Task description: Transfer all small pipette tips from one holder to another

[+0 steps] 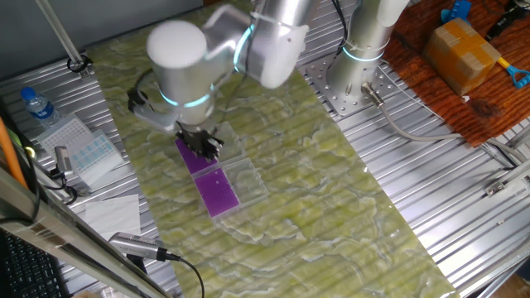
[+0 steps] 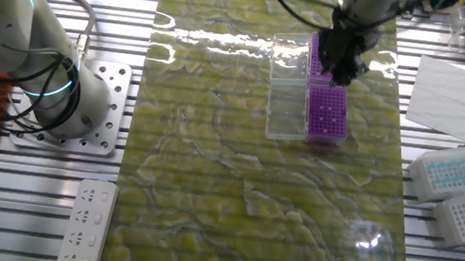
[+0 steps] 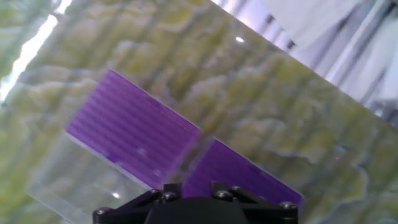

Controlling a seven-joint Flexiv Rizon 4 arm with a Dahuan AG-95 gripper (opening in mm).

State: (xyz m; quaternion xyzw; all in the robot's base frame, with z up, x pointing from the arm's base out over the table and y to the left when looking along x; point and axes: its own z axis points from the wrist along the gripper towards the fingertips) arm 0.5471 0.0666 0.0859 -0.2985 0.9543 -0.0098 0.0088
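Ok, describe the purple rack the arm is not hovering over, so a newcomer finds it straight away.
Start at the green marbled mat covering the table's middle. Two purple racks sit end to end there in clear open boxes, and the tool hangs over one. The rack you want is the uncovered one, with a few pale dots on top.

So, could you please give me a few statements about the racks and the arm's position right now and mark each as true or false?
1. Two purple racks lie end to end on the green mat. True.
2. The tool hangs over the bare mat, well away from both racks. False: it is above the racks, near where they meet.
3. Clear plastic lids lie open beside the purple racks. True.
4. A water bottle stands on the green mat next to the racks. False: it is off the mat, at the table's edge.
5. The small pipette tips show as pale dots on a purple rack. True.
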